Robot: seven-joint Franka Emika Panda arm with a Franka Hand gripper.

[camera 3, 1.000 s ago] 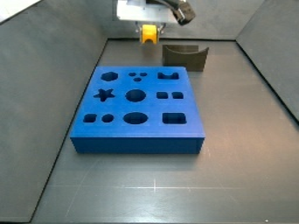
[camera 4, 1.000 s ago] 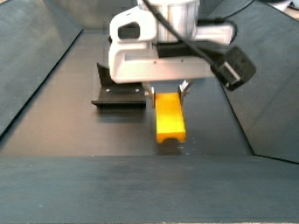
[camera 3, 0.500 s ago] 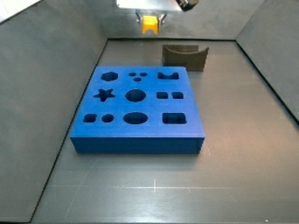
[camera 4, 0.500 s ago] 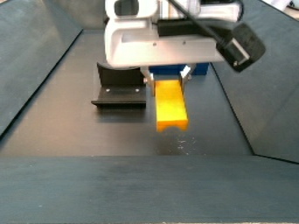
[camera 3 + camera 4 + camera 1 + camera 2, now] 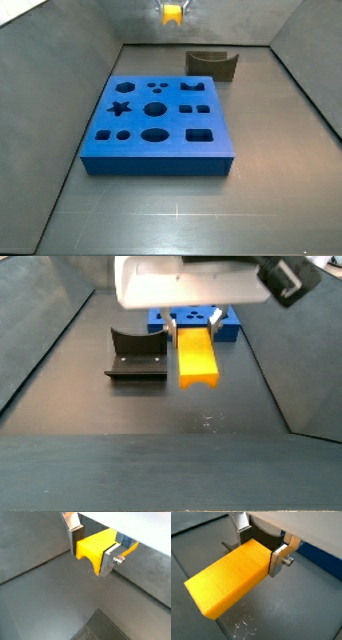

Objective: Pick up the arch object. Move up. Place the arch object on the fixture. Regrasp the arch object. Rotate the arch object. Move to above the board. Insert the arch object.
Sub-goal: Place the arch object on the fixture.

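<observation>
Arch object clamped in the gripper, off the floor.

In a side view the fixture point(image 5: 136, 354) sits left of the gripper point(image 5: 195, 324), whose jaws are closed narrowly on the yellow arch object point(image 5: 198, 356); silver fingers point(image 5: 279, 558) press its sides, the board point(image 5: 202, 318) behind.

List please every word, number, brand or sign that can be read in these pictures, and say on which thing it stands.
None can be read.
arch object, held between the gripper fingers above the floor: plain yellow, no text.
board: shaped holes only, no writing.
fixture: dark, unmarked.
</observation>
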